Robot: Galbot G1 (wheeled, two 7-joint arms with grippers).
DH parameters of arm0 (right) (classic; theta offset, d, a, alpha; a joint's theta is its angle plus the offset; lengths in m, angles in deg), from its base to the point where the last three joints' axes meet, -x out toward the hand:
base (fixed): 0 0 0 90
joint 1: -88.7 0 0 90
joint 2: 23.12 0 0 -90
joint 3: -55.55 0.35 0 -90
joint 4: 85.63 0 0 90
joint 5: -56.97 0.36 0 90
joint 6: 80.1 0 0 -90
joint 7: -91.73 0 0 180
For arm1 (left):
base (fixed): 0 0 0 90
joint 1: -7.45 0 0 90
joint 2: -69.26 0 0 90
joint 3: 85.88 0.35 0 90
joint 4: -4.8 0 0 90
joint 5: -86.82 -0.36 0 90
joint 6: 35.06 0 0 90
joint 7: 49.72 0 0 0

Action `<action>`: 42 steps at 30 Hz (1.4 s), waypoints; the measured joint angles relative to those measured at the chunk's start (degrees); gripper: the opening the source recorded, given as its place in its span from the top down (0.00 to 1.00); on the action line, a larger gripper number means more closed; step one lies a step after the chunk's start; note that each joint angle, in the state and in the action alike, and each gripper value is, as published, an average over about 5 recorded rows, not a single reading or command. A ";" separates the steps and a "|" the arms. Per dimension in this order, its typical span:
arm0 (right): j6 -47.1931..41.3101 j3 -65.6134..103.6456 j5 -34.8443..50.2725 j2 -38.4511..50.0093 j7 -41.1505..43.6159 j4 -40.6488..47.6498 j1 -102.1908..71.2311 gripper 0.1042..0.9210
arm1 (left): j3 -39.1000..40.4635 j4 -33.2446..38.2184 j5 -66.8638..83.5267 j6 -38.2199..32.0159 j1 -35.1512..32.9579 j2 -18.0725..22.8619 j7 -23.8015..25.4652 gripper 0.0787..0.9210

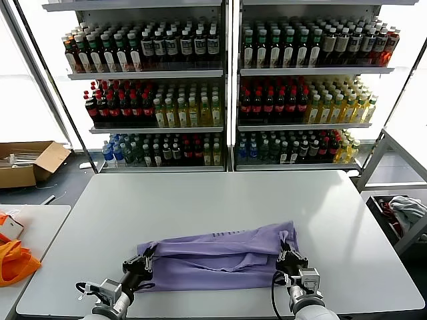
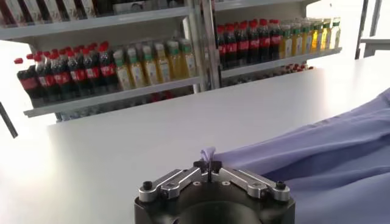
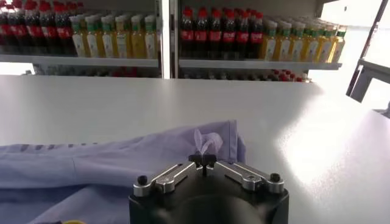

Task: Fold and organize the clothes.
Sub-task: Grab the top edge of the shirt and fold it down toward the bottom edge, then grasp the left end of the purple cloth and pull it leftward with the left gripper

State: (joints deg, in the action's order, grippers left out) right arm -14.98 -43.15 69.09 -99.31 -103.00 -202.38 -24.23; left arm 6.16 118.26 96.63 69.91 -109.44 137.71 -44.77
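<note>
Two claws are pinching the shirt (image 1: 223, 257) on the near tabletop (image 1: 213, 200). The left claw (image 1: 141, 264) is gripping its left end, the right claw (image 1: 288, 259) its right end. The shirt is stretching left to right between them.

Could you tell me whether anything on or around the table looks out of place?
Nothing stands out: the T-shirt lies folded on the table, with the left gripper and right gripper each pinching an end.
</note>
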 measured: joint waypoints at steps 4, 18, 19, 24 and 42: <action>0.16 -0.07 -0.66 0.23 0.02 -0.45 -0.60 1.00 | -0.16 -0.14 -0.51 -0.17 -0.33 0.09 0.11 0.99; 0.80 -0.26 -2.98 0.77 -0.78 0.51 -1.29 0.75 | -0.76 1.08 -3.42 -0.68 -0.66 2.08 -0.65 0.64; 0.79 -0.05 -2.99 0.91 -0.78 0.42 -1.28 0.71 | -0.87 1.38 -3.72 -0.65 -0.74 2.29 -0.79 0.61; 0.50 1.35 -2.76 2.01 -0.70 -0.28 -1.05 0.54 | -1.55 3.46 -5.04 -0.03 -0.94 3.51 -1.58 0.44; 0.49 4.43 0.59 3.93 -1.14 -4.14 0.04 0.12 | -3.41 6.17 -4.06 4.27 -0.88 9.27 -5.89 0.12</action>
State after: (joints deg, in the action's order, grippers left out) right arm -14.49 -38.72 69.68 -95.38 -104.14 -206.51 -24.19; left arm 2.75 124.43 92.58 74.18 -110.32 146.98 -50.66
